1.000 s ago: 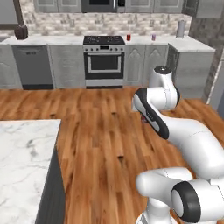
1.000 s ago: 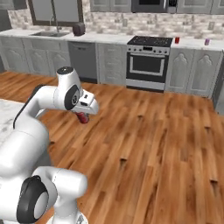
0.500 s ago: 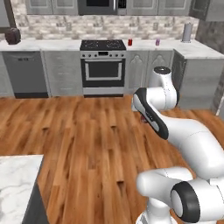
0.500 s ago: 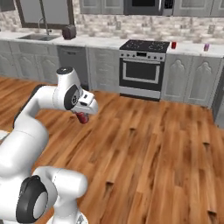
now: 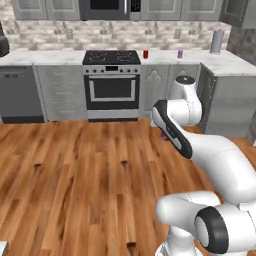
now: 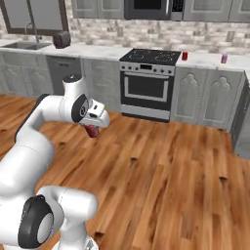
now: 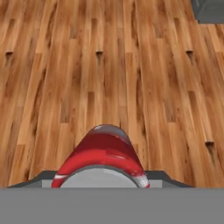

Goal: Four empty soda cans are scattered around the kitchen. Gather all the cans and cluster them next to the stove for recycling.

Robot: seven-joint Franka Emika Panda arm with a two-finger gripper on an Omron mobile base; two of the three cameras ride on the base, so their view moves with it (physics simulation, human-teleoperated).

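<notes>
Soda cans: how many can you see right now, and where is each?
2. One soda can is held in the gripper above the wood floor. Another red can stands on the counter right of the stove. Others may be out of sight.

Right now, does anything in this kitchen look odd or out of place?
Nothing is spilled or broken. The one oddity: a red soda can rides in the robot's gripper over the wood floor, while another can stands on the counter beside the stove.

Soda can [image 5: 145,54] right of stove [image 5: 111,83]
</notes>
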